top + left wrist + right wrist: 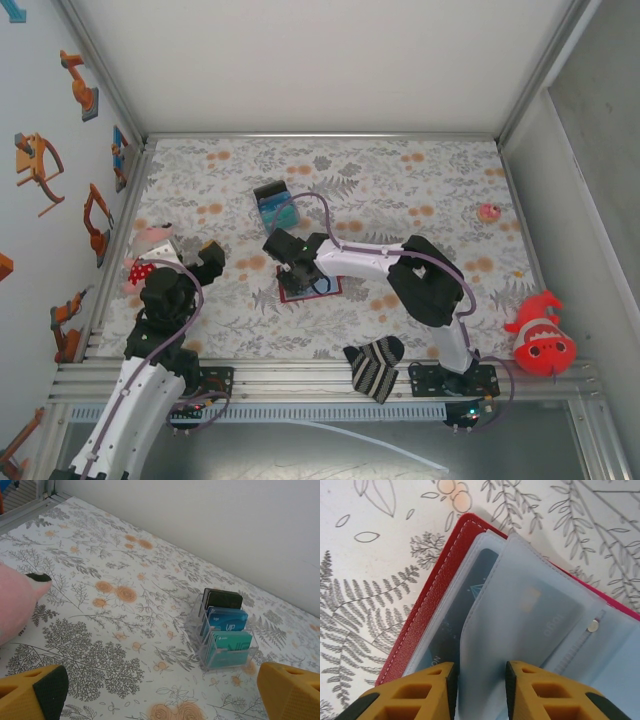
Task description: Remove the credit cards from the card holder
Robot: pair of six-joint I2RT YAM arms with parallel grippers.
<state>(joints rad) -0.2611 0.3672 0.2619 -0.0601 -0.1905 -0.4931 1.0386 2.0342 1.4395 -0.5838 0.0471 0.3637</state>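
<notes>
Presently the right pincer (pixel 481 671), narrowly parted and empty, straddles a translucent plastic sleeve (pixel 520 575) of the open red folding card holder (pixel 427 615) on the floral bench (pixel 365 580); closing here risks pinching sleeve alone, dragging the holder and leaving the bluish credit card (pixel 545 612) pocketed inside it.

The table (pixel 400 190) wears a cloth printed with grey leaves and orange flowers. The red card holder (pixel 425 605) lies open near the middle. A clear plastic rack (pixel 277 208) stands farther back. A pink plush (pixel 145 255) lies at the left edge, and a small pink toy (pixel 489 212) toward the far right. A striped sock (pixel 375 367) overhangs the near edge.
</notes>
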